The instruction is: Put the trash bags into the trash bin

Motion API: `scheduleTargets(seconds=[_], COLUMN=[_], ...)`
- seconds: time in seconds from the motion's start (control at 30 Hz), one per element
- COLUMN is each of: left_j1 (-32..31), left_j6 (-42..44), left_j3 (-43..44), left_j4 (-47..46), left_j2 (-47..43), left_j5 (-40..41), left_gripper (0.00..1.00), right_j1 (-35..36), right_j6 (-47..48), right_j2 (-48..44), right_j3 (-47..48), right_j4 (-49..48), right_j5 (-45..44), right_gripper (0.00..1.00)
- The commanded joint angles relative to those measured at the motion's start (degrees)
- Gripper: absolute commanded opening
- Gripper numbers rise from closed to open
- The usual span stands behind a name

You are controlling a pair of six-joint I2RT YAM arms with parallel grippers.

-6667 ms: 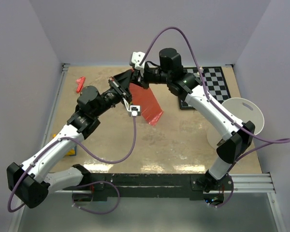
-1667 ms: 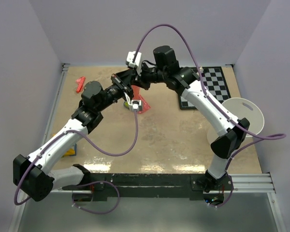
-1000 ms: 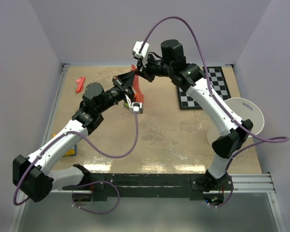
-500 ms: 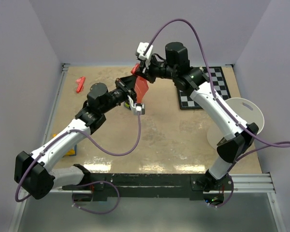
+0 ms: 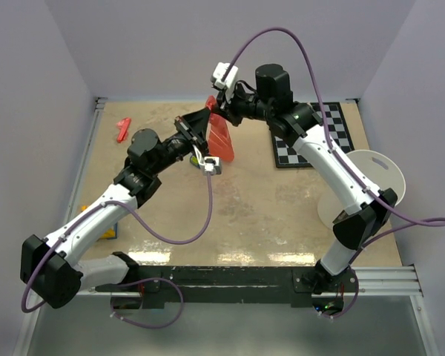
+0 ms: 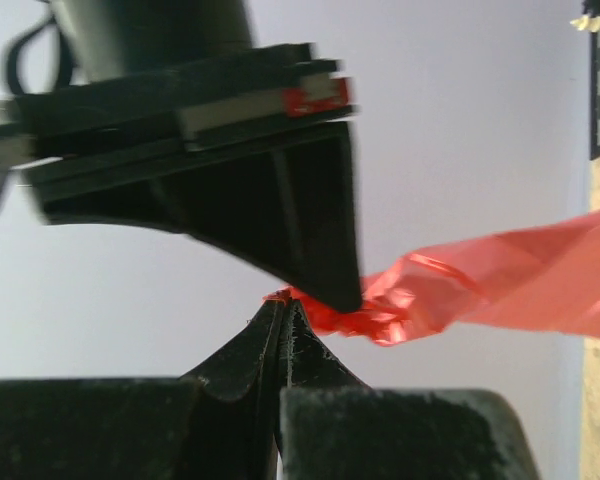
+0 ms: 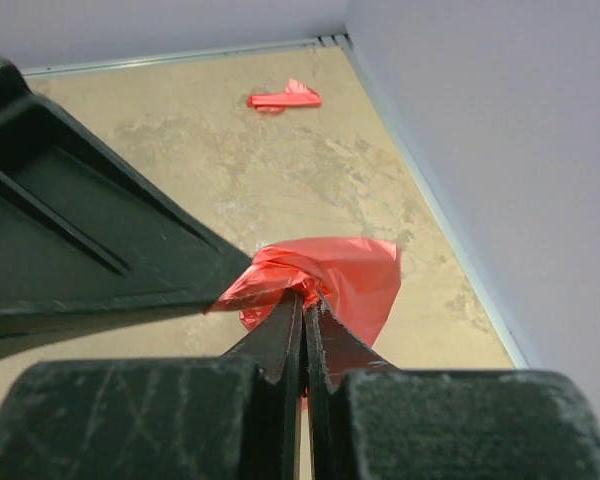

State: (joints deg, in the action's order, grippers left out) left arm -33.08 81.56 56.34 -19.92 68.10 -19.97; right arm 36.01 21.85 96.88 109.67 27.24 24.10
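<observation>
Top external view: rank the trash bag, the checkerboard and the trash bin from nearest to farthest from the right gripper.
1. trash bag: pinched in the right gripper, mid-table toward the back.
2. checkerboard: to the right, at the back.
3. trash bin: farthest, at the right edge.

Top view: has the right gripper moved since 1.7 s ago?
Yes. The right gripper, shut on the trash bag, has shifted right, toward the checkerboard.

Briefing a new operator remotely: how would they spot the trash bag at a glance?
Look above the far middle of the tan table, where the left gripper and right gripper meet. The trash bag hangs from them: crinkly translucent red film, unlike the small solid red piece lying far left.
</observation>
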Motion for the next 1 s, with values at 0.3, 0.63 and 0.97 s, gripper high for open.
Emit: scheduleTargets(seconds=[0.3,0.63,0.97], left_j1=[0.2,0.3,1.4], left_j6=[1.8,5.1,6.8], left_j3=[3.1,4.6,4.1], left_j4=[2.8,0.3,8.7], left_j2=[1.1,0.5,-1.4], left_j5=[2.8,1.0,-3.6], left_gripper=[0.0,0.0,0.0], right_j1=[0.5,1.1,1.4], right_j6=[-2.7,-1.1,-0.8], right_j2=[-3.5,-2.6,-3.1], right_j3=[4.7,0.0,3.2], right_j4=[-0.2,1.7,0.0], right_j5=[4.1,4.6,2.4], right_gripper=[0.0,0.0,0.0])
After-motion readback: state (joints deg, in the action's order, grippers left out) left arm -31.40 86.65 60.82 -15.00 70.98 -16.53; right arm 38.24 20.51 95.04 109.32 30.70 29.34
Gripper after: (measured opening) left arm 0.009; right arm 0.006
